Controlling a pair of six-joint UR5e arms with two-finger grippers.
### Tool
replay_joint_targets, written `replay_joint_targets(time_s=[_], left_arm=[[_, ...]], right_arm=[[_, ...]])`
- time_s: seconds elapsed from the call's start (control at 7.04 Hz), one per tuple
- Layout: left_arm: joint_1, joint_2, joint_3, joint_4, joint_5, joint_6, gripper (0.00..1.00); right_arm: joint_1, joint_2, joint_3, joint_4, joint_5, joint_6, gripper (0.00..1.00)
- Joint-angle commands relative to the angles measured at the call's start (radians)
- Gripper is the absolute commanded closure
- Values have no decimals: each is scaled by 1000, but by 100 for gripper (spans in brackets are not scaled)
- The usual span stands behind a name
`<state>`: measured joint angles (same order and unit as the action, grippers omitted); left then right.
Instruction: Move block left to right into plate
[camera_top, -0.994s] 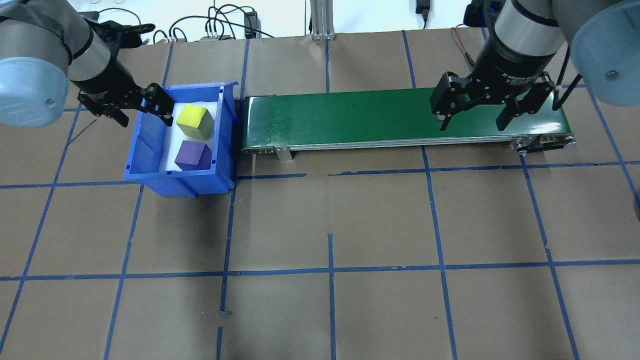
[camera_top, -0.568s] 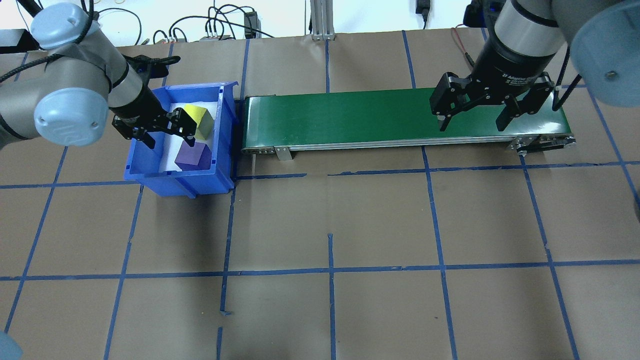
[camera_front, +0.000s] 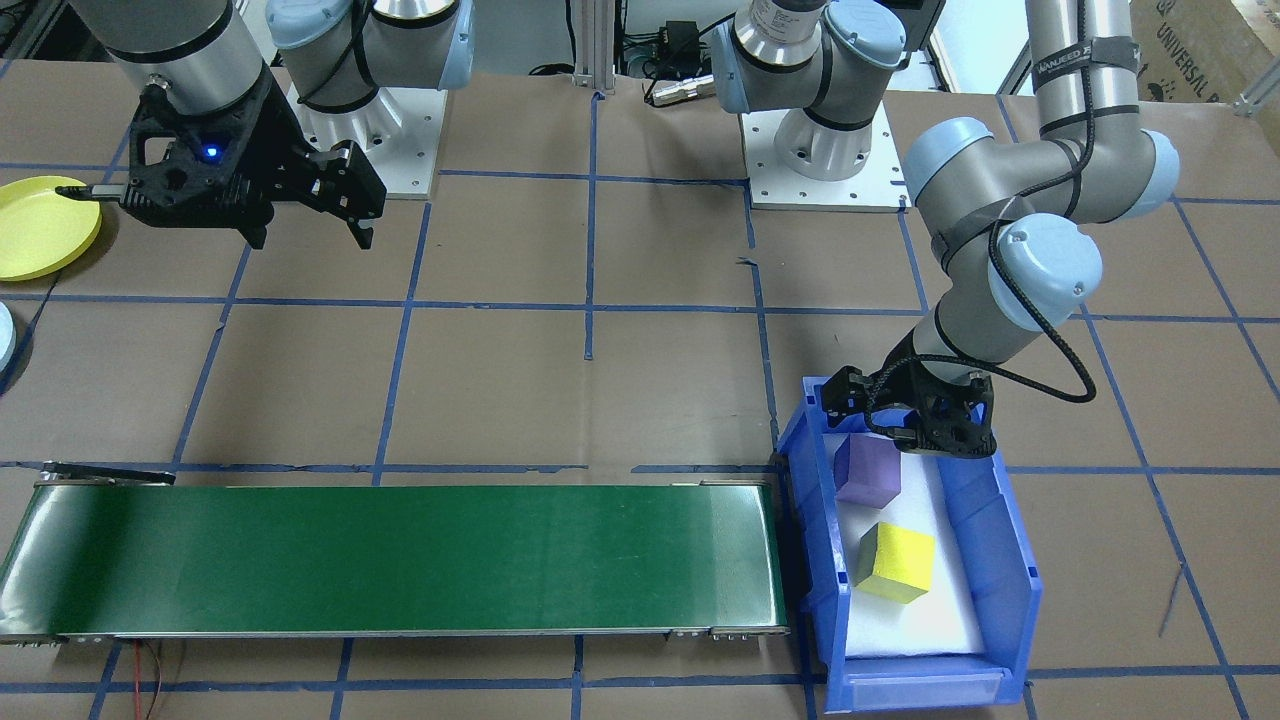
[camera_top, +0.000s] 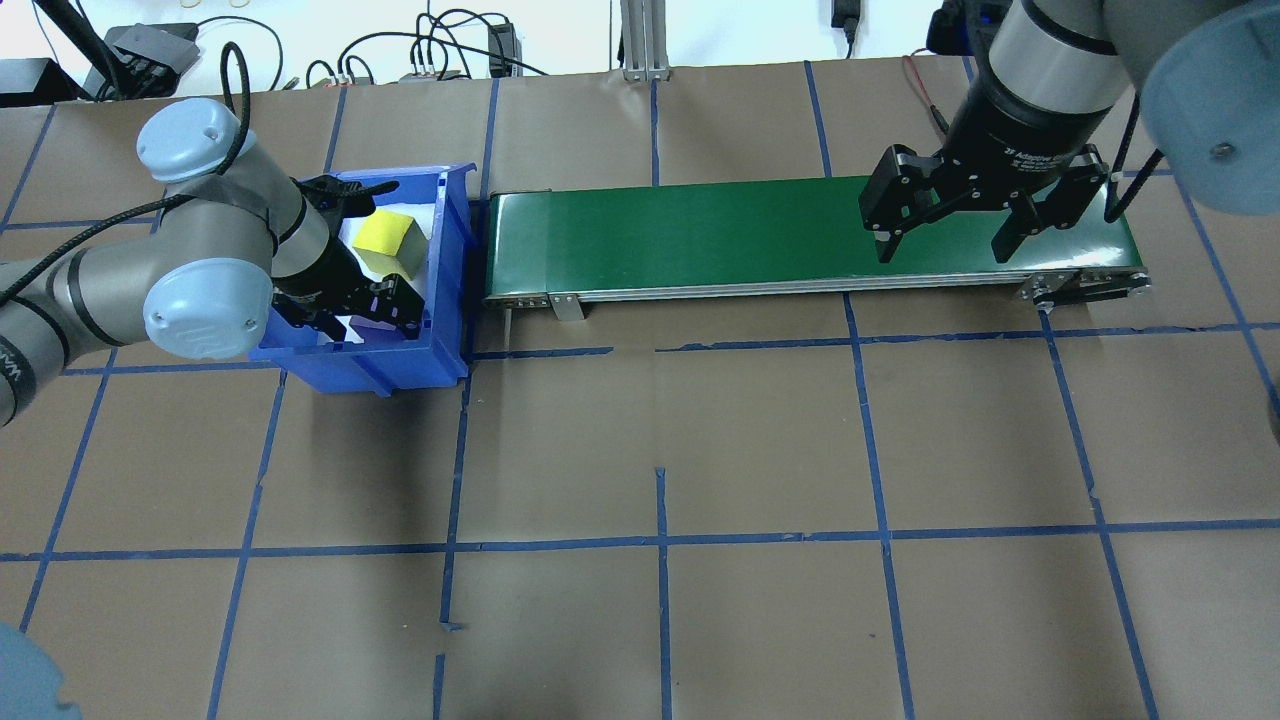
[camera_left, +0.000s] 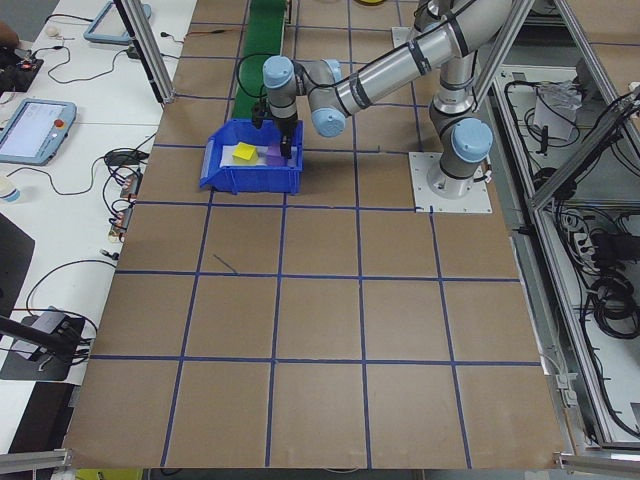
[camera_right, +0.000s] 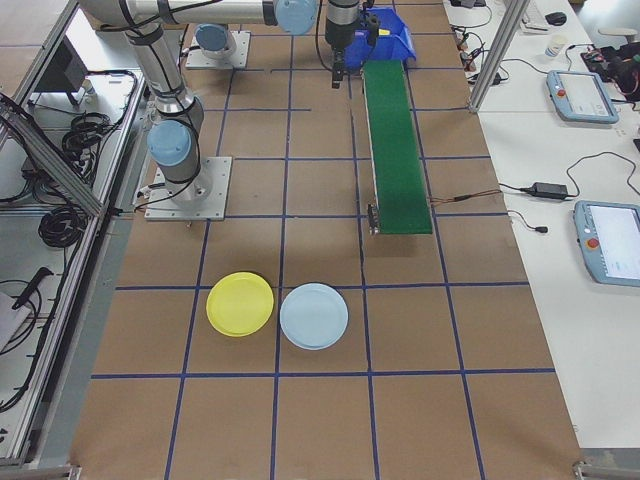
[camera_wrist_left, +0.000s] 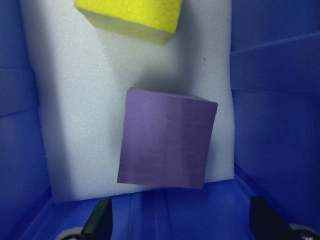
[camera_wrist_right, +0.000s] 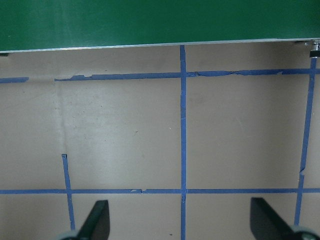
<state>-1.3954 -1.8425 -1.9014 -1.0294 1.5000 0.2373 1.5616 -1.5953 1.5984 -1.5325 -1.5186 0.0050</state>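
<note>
we see blue bin (camera_top: 445, 300) at end of green belt (camera_top: 700, 235). purple block (camera_wrist_left: 167, 145) and yellow block (camera_top: 385, 240) sit in bin on white foam. left gripper (camera_top: 350, 312) spread wide just over purple block, not touching. right gripper (camera_top: 945, 240) spread wide, empty, over bare table beside belt. yellow plate (camera_right: 240, 304) far from bin.

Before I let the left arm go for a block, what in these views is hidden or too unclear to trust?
- Purple block: in the overhead view the left claw covers most of it.
- Yellow block: cut off by the left wrist view's top edge.
- Yellow plate: cut by the front view's left edge; absent overhead.
- Blue bin contents: too small in the right-side view.
- Right claw: wrist view shows only fingertips.
</note>
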Motion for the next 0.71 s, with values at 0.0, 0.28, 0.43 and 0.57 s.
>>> replay_joint_targets(time_s=[0.0,0.28,0.43,0.57], left_arm=[[-1,-30,-5,28,0,2,4],[1,-30,11,34,5,34,0],[1,-30,36,40,5,46,0],[1,-34,69,40,0,47,0]], right_arm=[[0,0,0,0,0,1,0],[0,0,0,0,0,1,0],[0,0,0,0,0,1,0],[0,0,0,0,0,1,0]])
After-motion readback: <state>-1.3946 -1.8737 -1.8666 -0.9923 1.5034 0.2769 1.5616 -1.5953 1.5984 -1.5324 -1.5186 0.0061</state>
